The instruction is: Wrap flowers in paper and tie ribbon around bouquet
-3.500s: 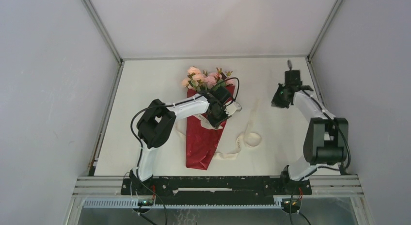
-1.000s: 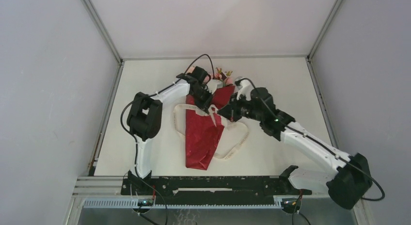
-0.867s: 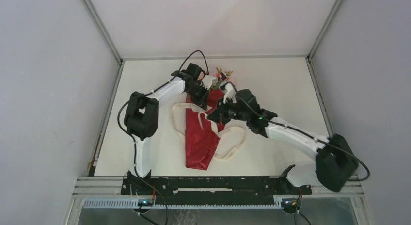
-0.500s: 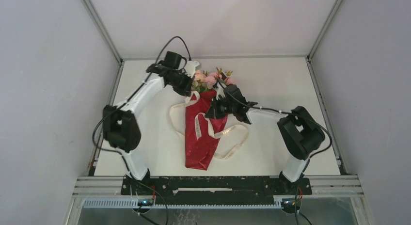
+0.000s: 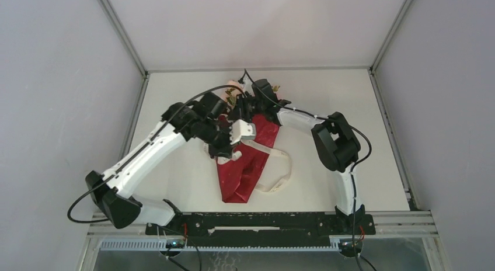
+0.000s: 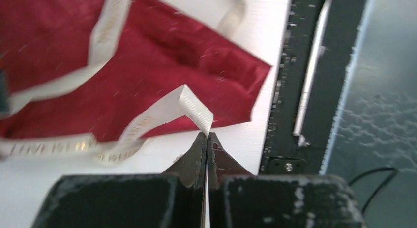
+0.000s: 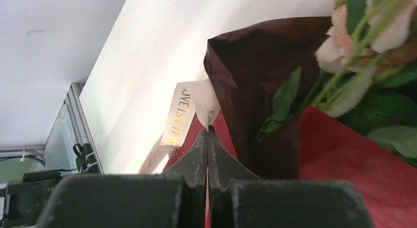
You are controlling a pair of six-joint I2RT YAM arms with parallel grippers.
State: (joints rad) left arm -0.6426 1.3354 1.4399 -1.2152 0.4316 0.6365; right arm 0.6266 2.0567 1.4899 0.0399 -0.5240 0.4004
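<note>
The bouquet lies on the table, a deep red paper (image 5: 242,172) cone with pink flowers (image 5: 233,84) at its far end. A cream ribbon (image 5: 283,173) loops off its right side and crosses the cone. My left gripper (image 5: 226,149) hangs over the cone's left edge. In the left wrist view it (image 6: 207,134) is shut on a ribbon (image 6: 164,107) end above the red paper (image 6: 147,66). My right gripper (image 5: 244,107) sits by the cone's mouth. In its wrist view it (image 7: 209,128) is shut on the ribbon's (image 7: 189,107) other, gold-lettered end, beside the flowers (image 7: 339,43).
The white table (image 5: 327,107) is boxed in by grey walls at the back and both sides. A black rail (image 6: 307,90) runs along the near edge, close below the cone's tip. Both arms cross above the bouquet's upper half.
The left arm has swung from the far side by the flowers down to the cone's left edge. The right gripper has moved up to the cone's mouth. The ribbon has shifted with them.
</note>
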